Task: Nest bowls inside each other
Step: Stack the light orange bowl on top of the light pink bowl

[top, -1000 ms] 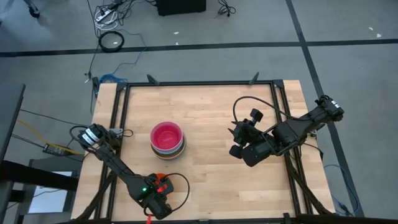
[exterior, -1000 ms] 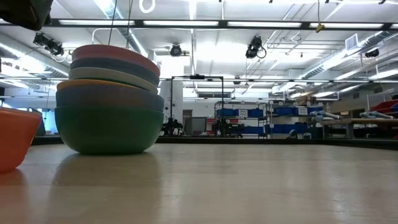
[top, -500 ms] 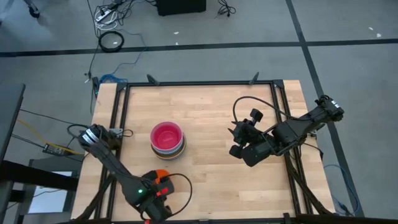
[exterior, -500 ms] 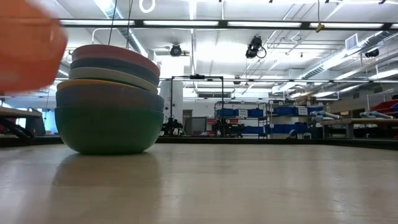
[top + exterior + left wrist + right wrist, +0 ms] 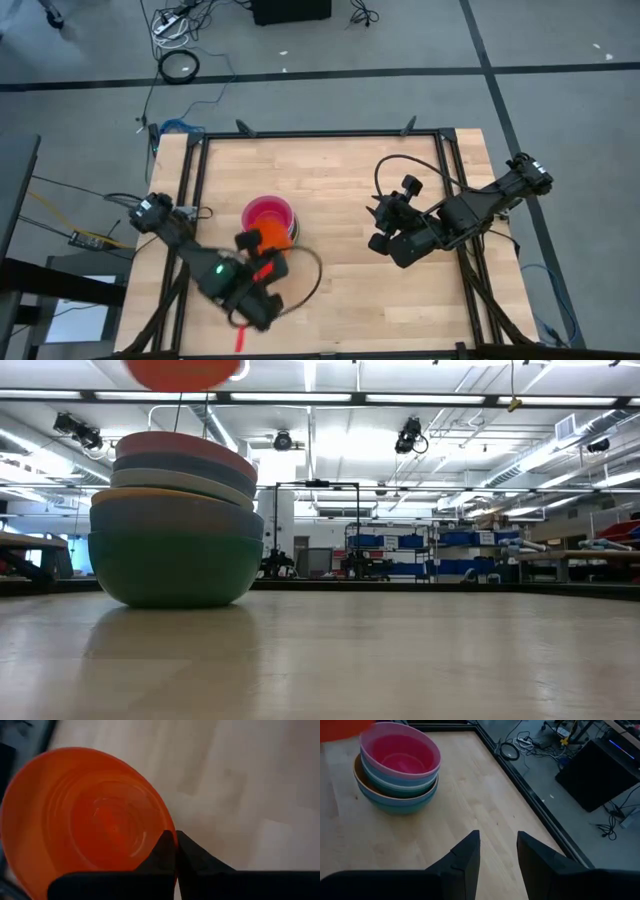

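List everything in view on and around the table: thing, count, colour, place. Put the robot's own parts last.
Stack of nested bowls: one stack, pink on top, then grey-blue, pale green, orange, blue and teal at the bottom as the low view shows; left of table centre.
Orange bowl: one, red-orange; held in the air at the stack's near edge.
Table: one, light wood with a black frame.
Cables: several, dark; on the grey floor beyond the table.
Black box: one; on the floor at the far edge of the high view.
Left gripper: fingers shut on the orange bowl's rim, beside the stack.
Right gripper: fingers apart, holding nothing, over the table's right half.
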Motion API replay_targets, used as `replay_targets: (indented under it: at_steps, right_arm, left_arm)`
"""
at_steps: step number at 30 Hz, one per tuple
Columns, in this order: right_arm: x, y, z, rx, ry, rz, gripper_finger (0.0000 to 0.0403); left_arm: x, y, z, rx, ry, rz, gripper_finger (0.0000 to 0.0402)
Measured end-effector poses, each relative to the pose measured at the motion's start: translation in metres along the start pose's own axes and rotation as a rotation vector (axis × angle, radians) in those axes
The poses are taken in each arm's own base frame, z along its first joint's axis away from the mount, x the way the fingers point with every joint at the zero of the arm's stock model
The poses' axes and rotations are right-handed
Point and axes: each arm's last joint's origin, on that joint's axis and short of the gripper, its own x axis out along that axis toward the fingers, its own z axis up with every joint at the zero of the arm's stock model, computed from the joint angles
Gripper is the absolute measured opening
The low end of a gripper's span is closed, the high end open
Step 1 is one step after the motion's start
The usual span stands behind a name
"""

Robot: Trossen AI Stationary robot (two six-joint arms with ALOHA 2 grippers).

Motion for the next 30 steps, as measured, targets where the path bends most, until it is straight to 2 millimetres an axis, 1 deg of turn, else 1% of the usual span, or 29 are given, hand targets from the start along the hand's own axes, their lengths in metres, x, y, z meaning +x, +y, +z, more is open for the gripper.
replay_targets:
  at_steps: [4, 11, 15, 19, 25, 30]
  right_arm:
    - [0.000, 0.000, 0.000, 0.001, 0.000, 0.000, 0.0116]
    - [0.000, 0.000, 0.000, 0.000, 0.003, 0.005, 0.0116]
    - [0.000, 0.000, 0.000, 0.001, 0.004, 0.006, 0.0116]
    - [0.000, 0.000, 0.000, 0.006, 0.010, 0.014, 0.0116]
    - [0.000, 0.001, 0.000, 0.022, 0.015, 0.020, 0.0116]
    - [0.000, 0.001, 0.000, 0.023, 0.017, 0.023, 0.0116]
  left_arm:
    - [0.018, 0.018, 0.018, 0.081, 0.027, 0.053, 0.0002]
    - [0.050, 0.047, 0.038, 0.152, 0.097, 0.139, 0.0002]
    - [0.066, 0.062, 0.045, 0.116, 0.134, 0.178, 0.0002]
    - [0.080, 0.075, 0.049, 0.044, 0.195, 0.182, 0.0002]
    - [0.087, 0.084, 0.052, -0.030, 0.259, 0.132, 0.0002]
    - [0.088, 0.084, 0.052, -0.077, 0.317, 0.063, 0.0002]
